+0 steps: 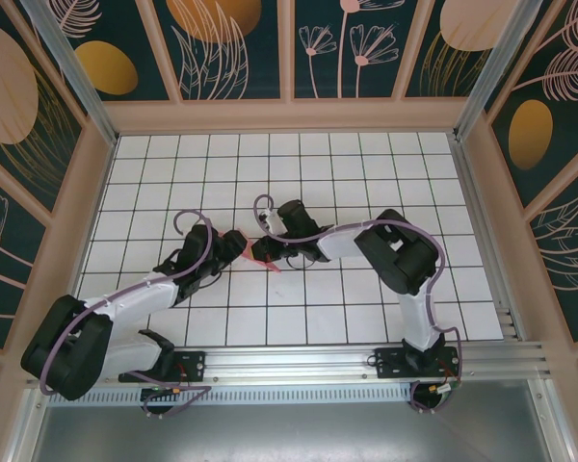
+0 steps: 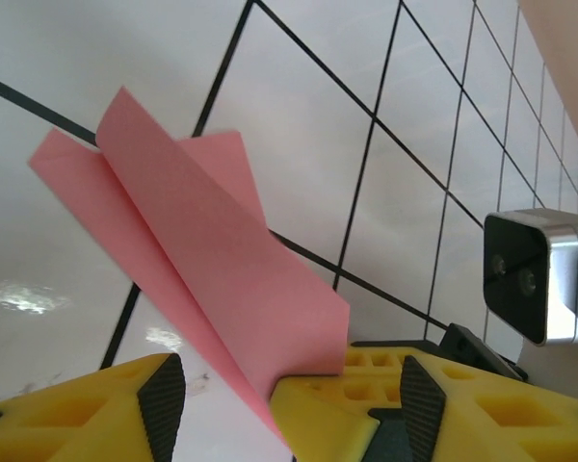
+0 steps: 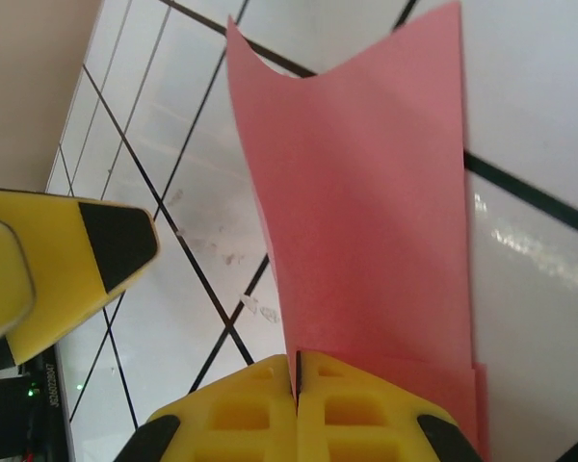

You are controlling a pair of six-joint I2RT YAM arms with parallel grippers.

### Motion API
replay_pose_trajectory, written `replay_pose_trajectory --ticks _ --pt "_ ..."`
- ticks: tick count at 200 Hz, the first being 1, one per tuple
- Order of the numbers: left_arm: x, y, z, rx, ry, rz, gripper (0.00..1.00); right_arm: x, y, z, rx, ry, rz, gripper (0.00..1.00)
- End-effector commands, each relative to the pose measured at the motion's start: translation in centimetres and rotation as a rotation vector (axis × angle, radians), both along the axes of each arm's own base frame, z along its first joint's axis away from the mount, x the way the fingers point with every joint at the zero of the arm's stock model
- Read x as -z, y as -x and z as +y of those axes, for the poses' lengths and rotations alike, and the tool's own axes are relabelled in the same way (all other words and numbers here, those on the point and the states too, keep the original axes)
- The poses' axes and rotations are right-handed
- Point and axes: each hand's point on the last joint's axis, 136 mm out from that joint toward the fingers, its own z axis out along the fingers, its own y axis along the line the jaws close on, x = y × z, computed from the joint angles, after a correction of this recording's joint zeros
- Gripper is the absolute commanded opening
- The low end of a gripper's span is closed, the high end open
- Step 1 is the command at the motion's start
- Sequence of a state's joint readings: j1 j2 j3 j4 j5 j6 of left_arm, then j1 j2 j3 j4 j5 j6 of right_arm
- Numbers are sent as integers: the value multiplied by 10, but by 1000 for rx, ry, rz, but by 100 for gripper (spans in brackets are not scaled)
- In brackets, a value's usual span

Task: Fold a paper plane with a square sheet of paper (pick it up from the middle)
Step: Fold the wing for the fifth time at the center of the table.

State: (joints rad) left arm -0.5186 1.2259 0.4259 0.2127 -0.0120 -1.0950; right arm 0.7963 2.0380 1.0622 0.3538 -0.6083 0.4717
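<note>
1. On the left, the left gripper point(image 2: 289, 399) has its jaws apart and holds nothing. Its yellow fingers point(image 2: 87, 414) stand on either side of the paper's near end.
2. In the middle, the pink sheet of paper point(image 2: 202, 260) is held between the two arms over the table. It is not flat: it is creased lengthways into a narrow layered strip, with loose flaps fanning out from the crease.
3. On the right, the right gripper point(image 3: 297, 385) is pressed together on one end of the sheet and carries it alone.
4. By my judgement the task is roughly midway. The pick-up and the first folds look done, while a sharp nose, even wings and a firm centre ridge are not yet there.
5. The table point(image 1: 366, 164) is glossy white tile with a black grid, lightly scuffed in places.
6. A pale wooden frame surrounds it, with dark teal wall panels point(image 1: 226, 48) showing orange discs and leaf drawings. An aluminium rail point(image 1: 318, 361) at the near edge carries the arm bases.
</note>
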Motion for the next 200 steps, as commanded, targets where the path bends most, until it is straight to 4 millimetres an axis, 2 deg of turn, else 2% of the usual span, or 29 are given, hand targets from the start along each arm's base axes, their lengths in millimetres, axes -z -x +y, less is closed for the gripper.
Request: replay_pose_trajectory --ticks 1,47,99,144,200 --pt "0 -1 5 -10 -36 -28 61 -2 0 4 -5 -20 96 0" --pt "7 -1 4 3 -47 -22 53 2 -5 4 11 -60 188 0" --pt "11 -2 2 22 -59 -27 43 -13 -8 8 0 -115 259 0" --pt "15 -3 6 10 -84 -31 39 -18 -10 8 10 -132 342 0" --pt "16 -6 10 0 -109 -47 33 -3 -9 8 26 -122 441 0"
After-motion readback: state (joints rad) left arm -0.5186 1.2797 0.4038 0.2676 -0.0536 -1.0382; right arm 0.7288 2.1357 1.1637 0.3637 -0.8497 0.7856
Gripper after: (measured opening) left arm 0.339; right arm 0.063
